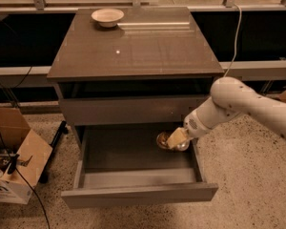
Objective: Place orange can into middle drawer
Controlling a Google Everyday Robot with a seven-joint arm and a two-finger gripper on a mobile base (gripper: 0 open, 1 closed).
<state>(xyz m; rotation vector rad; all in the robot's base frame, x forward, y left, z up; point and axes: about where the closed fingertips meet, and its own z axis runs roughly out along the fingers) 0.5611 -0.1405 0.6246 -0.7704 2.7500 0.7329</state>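
Observation:
The orange can (165, 140) lies on its side, its shiny end showing, inside the open middle drawer (138, 192) near the back right. The drawer is pulled out from the bottom of the grey cabinet (133, 51). My gripper (175, 139) reaches in from the right on the white arm (238, 106), with its pale fingers (176, 137) around the can. The can's orange body is mostly hidden by the fingers.
A pale shallow bowl (107, 17) sits at the back left of the cabinet top. A plain drawer front (133, 109) is above the open drawer. An open cardboard box (14, 161) and cables lie on the floor at the left.

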